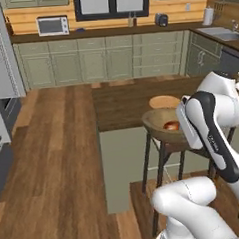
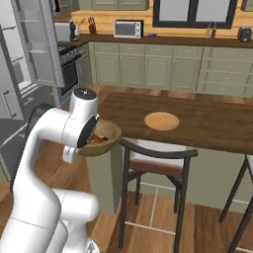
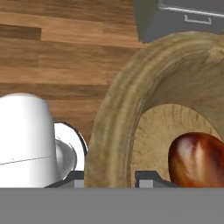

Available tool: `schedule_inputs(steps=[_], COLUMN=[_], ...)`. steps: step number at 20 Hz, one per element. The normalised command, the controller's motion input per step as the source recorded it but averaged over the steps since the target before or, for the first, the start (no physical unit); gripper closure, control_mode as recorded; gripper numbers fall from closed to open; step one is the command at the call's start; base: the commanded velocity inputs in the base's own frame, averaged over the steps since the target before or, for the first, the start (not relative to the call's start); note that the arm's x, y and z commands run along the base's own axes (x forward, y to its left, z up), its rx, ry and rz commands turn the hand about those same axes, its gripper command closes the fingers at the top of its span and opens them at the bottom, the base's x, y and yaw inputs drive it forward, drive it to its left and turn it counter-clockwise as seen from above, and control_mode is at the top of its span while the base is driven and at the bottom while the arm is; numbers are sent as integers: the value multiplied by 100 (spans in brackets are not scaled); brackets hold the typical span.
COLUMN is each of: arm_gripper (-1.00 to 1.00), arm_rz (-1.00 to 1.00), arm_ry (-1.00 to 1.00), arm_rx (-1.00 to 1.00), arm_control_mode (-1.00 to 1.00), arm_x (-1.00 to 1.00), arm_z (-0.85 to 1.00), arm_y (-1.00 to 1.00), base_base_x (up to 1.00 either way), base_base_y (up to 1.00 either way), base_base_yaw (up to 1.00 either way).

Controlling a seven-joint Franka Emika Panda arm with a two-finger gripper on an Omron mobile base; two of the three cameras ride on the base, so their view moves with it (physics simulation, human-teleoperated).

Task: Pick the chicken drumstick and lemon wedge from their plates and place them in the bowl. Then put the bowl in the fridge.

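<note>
while the end effector (image 3: pixel 109 177) is clamped across the thick rim of the bowl (image 3: pixel 131 109), one dark finger sits on the outside of the wall and the other just inside it, as the hand view shows. so the jaws are closed on the bowl's rim, and the bowl hangs off the edge of the bench (image 2: pixel 197 123), out over the floor rather than resting on the wood.

inside the bowl lies the chicken drumstick (image 3: pixel 197 159), glossy reddish-brown, down against the bottom near the gripped side. from the left base view the same brown lump shows in the bowl (image 1: pixel 164 124). the lemon wedge i can't make out; it may be tucked behind the drumstick or the arm, too small to tell.

further out, the tan wooden plate (image 2: pixel 161 120) sits bare on the bench, well apart from the bowl. a dark stool (image 2: pixel 153 163) stands just under the bench edge, near the bowl. off to the robot's left, the fridge (image 2: pixel 34 44) stands with its door swung open, white shelves showing.

as i judge it, the picking part looks done, at least for the drumstick, and the bowl is lifted. what's left is the carry: the bowl is well apart from the fridge, so it has to be brought across the floor and set on a shelf inside. the rim grip is one-sided, so the bowl could tip on the way.
</note>
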Motion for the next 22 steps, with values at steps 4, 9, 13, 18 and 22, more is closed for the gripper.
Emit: schedule_inputs(steps=[4, 9, 13, 18, 22], arm_gripper=[100, 100, 100, 100, 100], arm_rz=[0, 0, 0, 0, 0], arm_ry=[0, 0, 0, 0, 0], arm_rx=[0, 0, 0, 0, 0], arm_control_mode=[100, 100, 100, 100, 100], arm_x=[0, 0, 0, 0, 0], arm_z=[0, 0, 0, 0, 0], arm_y=[0, 0, 0, 0, 0], base_base_x=[64, 75, 73, 79, 87], base_base_y=[100, 100, 94, 11, 0], base_base_yaw=[2, 0, -3, -12, -11])
